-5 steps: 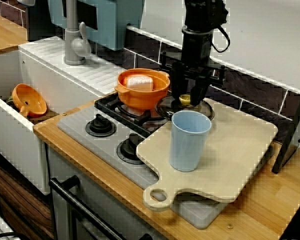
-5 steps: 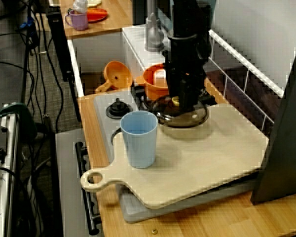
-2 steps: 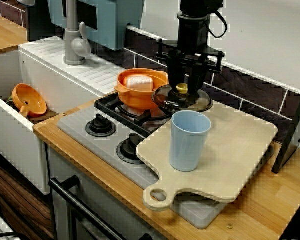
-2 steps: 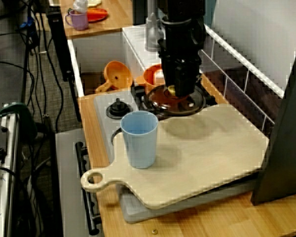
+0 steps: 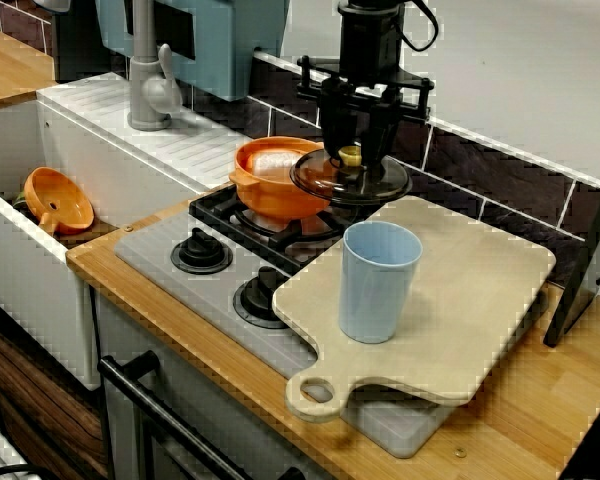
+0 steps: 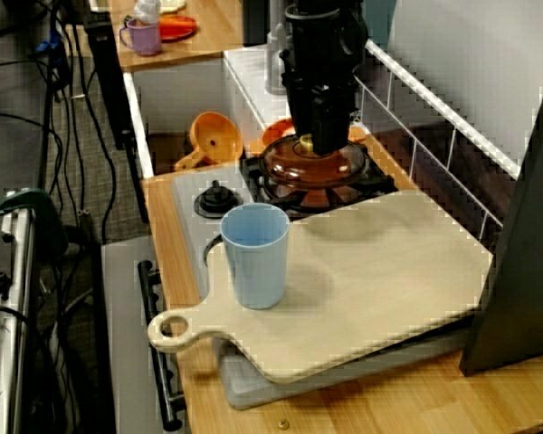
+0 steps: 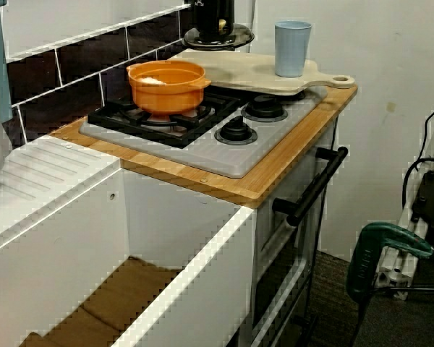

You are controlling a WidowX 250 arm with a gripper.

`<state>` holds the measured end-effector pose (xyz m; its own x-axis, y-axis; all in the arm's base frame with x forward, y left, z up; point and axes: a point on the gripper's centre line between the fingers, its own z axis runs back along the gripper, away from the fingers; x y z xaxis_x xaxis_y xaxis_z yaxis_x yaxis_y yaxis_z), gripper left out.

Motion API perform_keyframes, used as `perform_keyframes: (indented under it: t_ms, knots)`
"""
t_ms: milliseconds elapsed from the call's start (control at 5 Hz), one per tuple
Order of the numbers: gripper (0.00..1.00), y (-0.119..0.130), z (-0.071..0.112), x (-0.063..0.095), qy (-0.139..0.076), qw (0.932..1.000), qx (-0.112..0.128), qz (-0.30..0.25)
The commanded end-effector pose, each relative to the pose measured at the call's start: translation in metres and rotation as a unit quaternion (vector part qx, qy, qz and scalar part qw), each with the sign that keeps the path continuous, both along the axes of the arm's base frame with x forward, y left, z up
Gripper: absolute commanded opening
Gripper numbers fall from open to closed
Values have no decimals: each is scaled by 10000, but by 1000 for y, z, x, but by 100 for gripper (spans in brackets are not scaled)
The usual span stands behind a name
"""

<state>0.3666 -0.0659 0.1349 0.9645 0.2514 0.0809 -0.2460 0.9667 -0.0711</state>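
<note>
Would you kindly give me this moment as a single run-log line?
gripper: shut on knob of glass lid | glass lid: in the air, close by orange pot on stove | blue cup: upright on cutting board

The robot's matte black arm [image 5: 370, 30] is showing in the front view as a thick round column, stepping down into a cylindrical wrist. A thin black cable [image 5: 430, 22] is looping out along one side of it. Lower down, a black crossbar bracket [image 5: 365, 86] is sticking out to both sides with small stubs at its ends. The black two-fingered gripper [image 5: 351, 155] is carrying thick, tapering, dark fingers [image 5: 331, 130].
</note>
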Motion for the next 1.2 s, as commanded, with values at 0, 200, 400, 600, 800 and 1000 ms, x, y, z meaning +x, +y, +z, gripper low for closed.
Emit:
perform_keyframes:
  t_ms: [0,200,400,600,800,1000]
  knots:
    - [0,30,38,-7,-513,9985,4,180]
    - [0,40,38,-14,-621,9976,143,266]
    - [0,45,37,-18,-663,9970,296,279]
    - [0,59,37,-15,-708,9959,357,431]
    - [0,78,35,0,-641,9954,321,631]
    - [0,83,31,7,-585,9958,356,601]
